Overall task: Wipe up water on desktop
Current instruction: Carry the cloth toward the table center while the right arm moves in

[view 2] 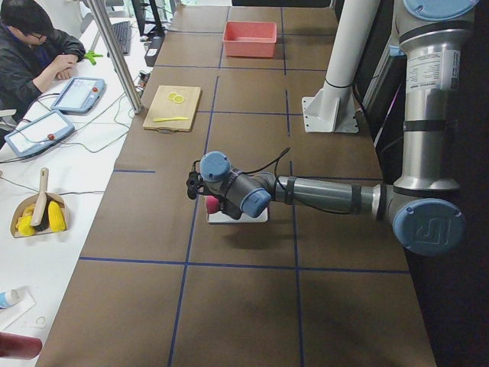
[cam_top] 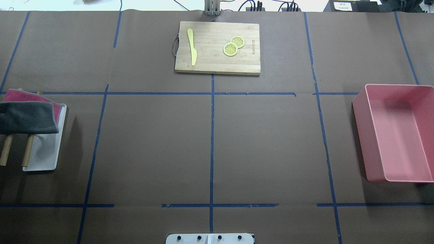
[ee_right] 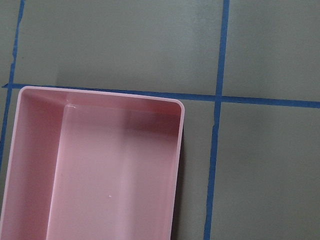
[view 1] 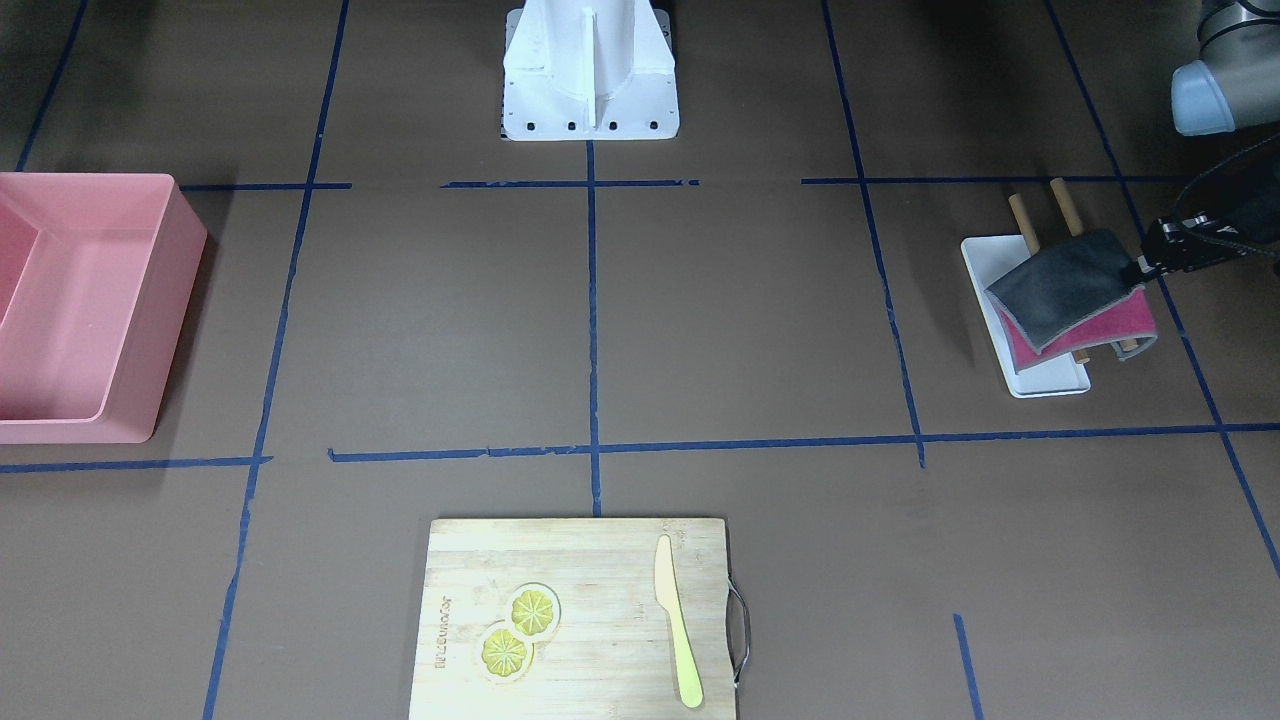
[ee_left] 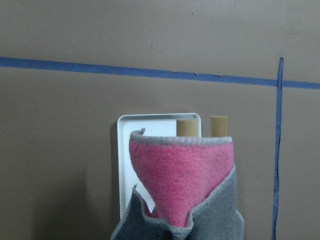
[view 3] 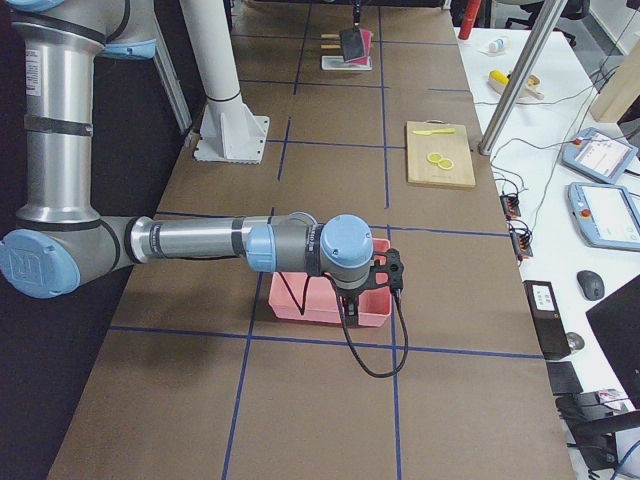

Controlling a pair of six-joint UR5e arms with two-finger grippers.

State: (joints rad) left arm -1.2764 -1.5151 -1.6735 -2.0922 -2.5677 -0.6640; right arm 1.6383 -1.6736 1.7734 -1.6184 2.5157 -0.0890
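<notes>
desktop (cam_top: 152, 152) | bamboo cutting board (cam_top: 217, 61) | pink bin (cam_top: 366, 135) | white tray (cam_top: 44, 156)

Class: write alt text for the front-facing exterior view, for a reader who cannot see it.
The left gripper meets the edge of a grey-and-pink cloth draped over a white rack on the brown desktop. A pink bin stands at the opposite end; a cutting board lies nearest.

Left arm (view 2: 321, 195) stretches over white tray (view 2: 246, 217) on desktop (view 2: 229, 306).

Soft, even light lay on the worktop (view 1: 750, 330); the bin (view 1: 165, 320) threw a faint shadow toward 3 o'clock; all views were sharp.
</notes>
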